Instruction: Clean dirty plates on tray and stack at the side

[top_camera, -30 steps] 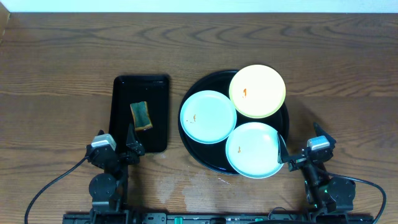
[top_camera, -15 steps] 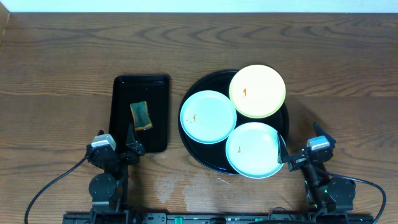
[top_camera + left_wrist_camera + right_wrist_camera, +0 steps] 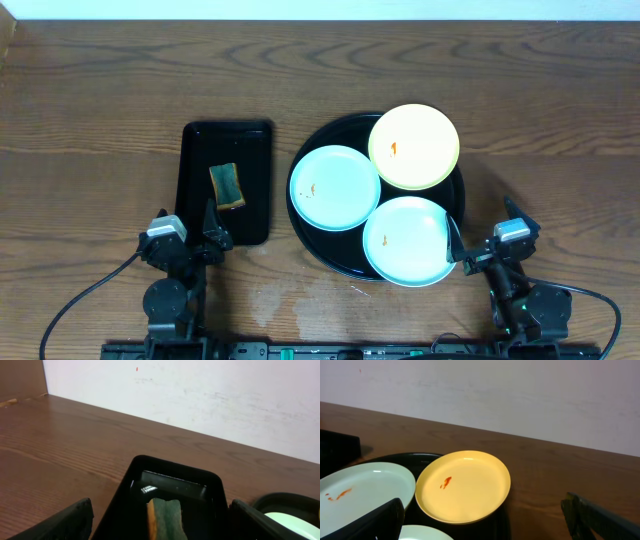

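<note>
Three plates lie on the round black tray (image 3: 325, 250): a yellow plate (image 3: 414, 146) at the back, a mint-blue plate (image 3: 334, 187) at the left, and a second mint-blue plate (image 3: 407, 240) at the front. Each has a small orange smear. The yellow plate (image 3: 463, 486) and the left mint-blue plate (image 3: 362, 490) show in the right wrist view. My left gripper (image 3: 188, 237) is open and empty at the near end of the rectangular tray. My right gripper (image 3: 483, 245) is open and empty by the round tray's front right rim.
A smaller black rectangular tray (image 3: 196, 150) stands left of the round tray and holds a green and orange sponge (image 3: 227, 187), also seen in the left wrist view (image 3: 165, 519). A white wall borders the table's far edge.
</note>
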Tool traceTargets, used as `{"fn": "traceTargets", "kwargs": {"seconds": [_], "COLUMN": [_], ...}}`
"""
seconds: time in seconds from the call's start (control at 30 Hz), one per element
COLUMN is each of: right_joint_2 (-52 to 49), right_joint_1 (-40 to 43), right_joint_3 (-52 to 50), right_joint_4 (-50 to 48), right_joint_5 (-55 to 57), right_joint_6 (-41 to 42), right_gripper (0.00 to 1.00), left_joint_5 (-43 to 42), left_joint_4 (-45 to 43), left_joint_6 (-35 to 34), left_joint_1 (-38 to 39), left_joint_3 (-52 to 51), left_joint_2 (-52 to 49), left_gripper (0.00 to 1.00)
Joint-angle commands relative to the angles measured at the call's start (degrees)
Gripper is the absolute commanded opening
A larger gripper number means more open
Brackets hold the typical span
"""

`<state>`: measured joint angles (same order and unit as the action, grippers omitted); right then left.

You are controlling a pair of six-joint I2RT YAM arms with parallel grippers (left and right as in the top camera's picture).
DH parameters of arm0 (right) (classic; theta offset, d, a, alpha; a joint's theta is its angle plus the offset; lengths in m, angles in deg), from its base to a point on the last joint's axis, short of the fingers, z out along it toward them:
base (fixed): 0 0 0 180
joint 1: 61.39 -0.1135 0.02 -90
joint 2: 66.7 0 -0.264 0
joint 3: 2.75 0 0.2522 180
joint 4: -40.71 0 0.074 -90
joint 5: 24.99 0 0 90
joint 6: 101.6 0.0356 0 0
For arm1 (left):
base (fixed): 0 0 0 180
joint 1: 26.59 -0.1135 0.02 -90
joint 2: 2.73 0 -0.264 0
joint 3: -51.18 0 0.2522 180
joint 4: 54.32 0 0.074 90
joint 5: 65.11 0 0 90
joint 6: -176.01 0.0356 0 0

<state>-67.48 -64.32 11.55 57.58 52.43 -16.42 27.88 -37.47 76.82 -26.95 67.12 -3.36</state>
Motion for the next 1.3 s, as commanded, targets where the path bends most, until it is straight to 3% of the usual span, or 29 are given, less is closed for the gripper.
{"fn": "traceTargets", "kwargs": {"seconds": [0.0, 0.57, 0.9, 1.07, 1.27], "right_joint_2": [0.3, 0.3, 0.2, -4.3, -24.2], "right_joint_1": [0.5, 0.5, 0.5, 0.5, 0.5], "right_joint_3": [-0.2, -0.2, 0.2, 8.8, 28.5], "right_joint_4": [0.1, 0.1, -8.5, -4.5, 7.3], "right_joint_5": [0.3, 0.3, -7.4, -9.3, -15.5], "right_joint_6": [0.0, 0.0, 11.2, 11.7, 11.7], "right_gripper": [0.99, 0.99, 0.99, 0.99, 0.99], "left_joint_5": [0.5, 0.4, -19.4, -19.5, -24.9], "left_joint_4": [0.7, 0.6, -6.6, -4.4, 9.0], "left_joint_6": [-0.5, -0.6, -4.7, -7.0, -7.4], "left_joint_1": [-0.2, -0.2, -0.2, -0.2, -0.2], "left_joint_3": [-1.9, -1.9, 0.2, 8.5, 28.1], "left_joint_2": [0.3, 0.3, 0.2, -5.5, -25.2], "left_gripper": [0.87, 0.87, 0.87, 0.87, 0.87]}}
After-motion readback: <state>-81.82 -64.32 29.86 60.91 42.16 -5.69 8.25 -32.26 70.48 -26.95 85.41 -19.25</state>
